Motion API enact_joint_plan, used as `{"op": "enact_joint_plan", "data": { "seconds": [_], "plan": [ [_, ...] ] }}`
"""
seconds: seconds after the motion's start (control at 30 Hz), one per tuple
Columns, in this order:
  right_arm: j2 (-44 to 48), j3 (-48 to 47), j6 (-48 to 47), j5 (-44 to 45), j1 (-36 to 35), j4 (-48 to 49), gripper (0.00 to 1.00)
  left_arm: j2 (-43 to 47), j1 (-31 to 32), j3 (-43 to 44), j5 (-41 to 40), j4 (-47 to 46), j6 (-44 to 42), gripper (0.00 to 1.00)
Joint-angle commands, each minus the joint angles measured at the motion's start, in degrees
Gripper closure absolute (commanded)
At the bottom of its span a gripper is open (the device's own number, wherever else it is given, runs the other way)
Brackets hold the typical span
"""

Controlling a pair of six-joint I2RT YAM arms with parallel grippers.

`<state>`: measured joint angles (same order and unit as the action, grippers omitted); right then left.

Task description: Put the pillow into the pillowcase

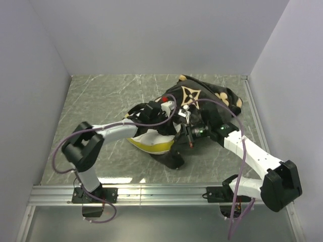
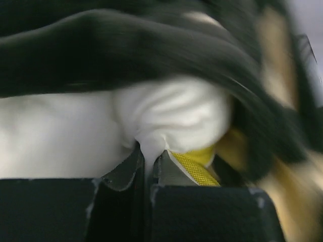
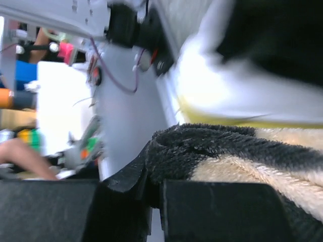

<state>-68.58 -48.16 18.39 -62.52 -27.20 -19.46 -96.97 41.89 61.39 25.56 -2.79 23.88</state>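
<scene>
The black pillowcase (image 1: 207, 96) with tan flower and star motifs lies bunched at the table's middle right. The white pillow (image 1: 151, 141) with its yellow-olive band pokes out of its near left side. My left gripper (image 1: 166, 108) is shut on a pinch of the pillow's white fabric (image 2: 166, 116), with the yellow band (image 2: 197, 166) beside the fingers and black pillowcase cloth (image 2: 126, 45) over it. My right gripper (image 1: 187, 132) is shut on the pillowcase's furry black edge (image 3: 202, 146), with the pillow (image 3: 242, 91) just above it.
The grey marbled table (image 1: 106, 101) is walled by white panels on the left, back and right. An aluminium rail (image 1: 151, 192) with both arm bases runs along the near edge. Purple cables loop over both arms.
</scene>
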Motion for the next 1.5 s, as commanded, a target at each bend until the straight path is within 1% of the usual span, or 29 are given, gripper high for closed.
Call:
{"op": "enact_joint_plan", "data": {
  "seconds": [0.0,0.07,0.13,0.17,0.2,0.23,0.27,0.3,0.33,0.37,0.4,0.43,0.47,0.5,0.53,0.6,0.63,0.7,0.73,0.77,0.8,0.83,0.87,0.9,1.07,1.13,1.23,1.37,1.47],
  "plan": [
    [8.70,-2.02,9.89,-8.93,-3.99,13.47,1.00,-7.33,-1.80,1.71,-13.42,-6.79,8.88,1.00],
    [11.08,-1.15,15.69,-8.76,-5.58,18.48,1.00,-8.85,-2.60,3.38,-13.87,-7.32,10.48,1.00],
    [12.76,0.25,20.77,-7.79,-5.76,21.99,1.00,-8.50,-2.95,3.92,-13.87,-5.75,8.83,1.00],
    [13.90,0.44,20.89,-7.27,-5.76,20.97,0.98,-6.67,-3.21,2.96,-13.26,-5.13,6.73,1.00],
    [14.17,0.18,17.24,-6.65,-5.67,18.52,0.86,-5.44,-3.48,1.91,-11.86,-4.51,5.32,1.00],
    [14.35,-1.48,14.25,-6.13,-5.32,10.23,0.68,-3.86,-3.65,-0.89,-7.59,-2.94,3.65,0.97],
    [14.43,-2.54,11.34,-5.60,-3.58,6.06,0.61,-0.80,-3.83,-2.40,-5.02,-1.36,-0.89,0.90],
    [14.17,-3.68,5.48,-5.94,-2.43,2.71,0.55,0.80,-3.83,-3.72,-1.08,0.57,-4.33,0.75],
    [13.56,-7.52,1.08,-6.03,-0.68,-5.85,0.47,2.30,-3.57,-5.38,3.57,7.03,-8.20,0.68],
    [11.38,-9.91,-3.23,-5.16,1.95,-10.37,0.44,5.36,-2.96,-6.18,5.10,9.96,-14.93,0.56],
    [9.97,-12.20,-10.58,-4.28,3.11,-13.90,0.43,6.69,-2.78,-7.06,6.94,12.69,-18.48,0.51],
    [8.21,-18.31,-14.40,0.16,4.16,-20.98,0.38,8.18,-2.60,-8.20,7.74,15.76,-21.48,0.47],
    [4.28,-21.07,-16.00,3.25,6.00,-22.18,0.38,10.72,-2.78,-8.39,9.66,21.19,-28.12,0.42],
    [2.33,-23.27,-15.67,6.33,6.45,-21.94,0.38,12.14,-3.21,-8.21,11.25,24.46,-31.75,0.35],
    [0.31,-27.82,-15.67,15.84,6.55,-20.80,0.38,13.63,-3.65,-8.30,12.13,26.24,-33.62,0.32],
    [-6.89,-32.59,-16.11,24.60,5.76,-19.57,0.38,18.47,-6.46,-7.69,14.68,29.76,-34.77,0.28],
    [-13.01,-38.18,-16.63,29.60,5.06,-19.30,0.25,20.05,-7.69,-6.55,14.95,30.12,-33.82,0.28],
    [-20.33,-45.67,-18.56,34.73,2.26,-20.96,0.27,23.75,-12.60,-5.14,14.52,29.95,-32.15,0.26],
    [-27.33,-53.19,-19.44,36.75,1.20,-22.36,0.27,24.45,-14.36,-3.48,13.99,29.60,-30.92,0.25],
    [-30.97,-57.18,-19.53,41.90,0.23,-23.16,0.28,25.07,-18.56,-2.86,13.73,29.33,-28.73,0.24],
    [-34.40,-61.13,-19.88,43.35,-1.52,-24.82,0.30,24.99,-20.16,-2.15,11.72,28.46,-27.49,0.24],
    [-40.87,-68.05,-19.71,45.01,-2.24,-25.79,0.30,24.81,-21.75,-1.54,10.92,28.02,-26.00,0.23],
    [-44.07,-71.68,-19.97,46.42,-3.03,-27.02,0.30,23.94,-24.81,-1.44,10.48,27.58,-23.90,0.21],
    [-46.62,-74.07,-20.41,48.79,-3.56,-27.47,0.29,23.32,-25.71,-1.88,7.86,26.61,-20.75,0.21],
    [-56.13,-79.80,-22.26,53.81,-6.81,-24.31,0.25,21.12,-34.22,-8.64,6.79,19.50,-11.59,0.20],
    [-58.50,-80.68,-21.82,56.36,-7.16,-22.38,0.25,20.24,-35.64,-11.10,5.30,17.74,-10.44,0.20],
    [-60.00,-78.76,-21.47,59.26,-8.04,-19.22,0.26,17.70,-36.79,-12.77,6.78,15.62,-9.29,0.20],
    [-63.52,-79.01,-22.61,62.08,-9.18,-18.33,0.38,12.25,-36.79,-14.01,7.31,12.73,-6.83,0.20],
    [-65.10,-79.28,-22.79,62.43,-9.45,-17.10,0.61,9.00,-36.70,-13.84,7.83,8.78,-5.69,0.21]
  ]
}}
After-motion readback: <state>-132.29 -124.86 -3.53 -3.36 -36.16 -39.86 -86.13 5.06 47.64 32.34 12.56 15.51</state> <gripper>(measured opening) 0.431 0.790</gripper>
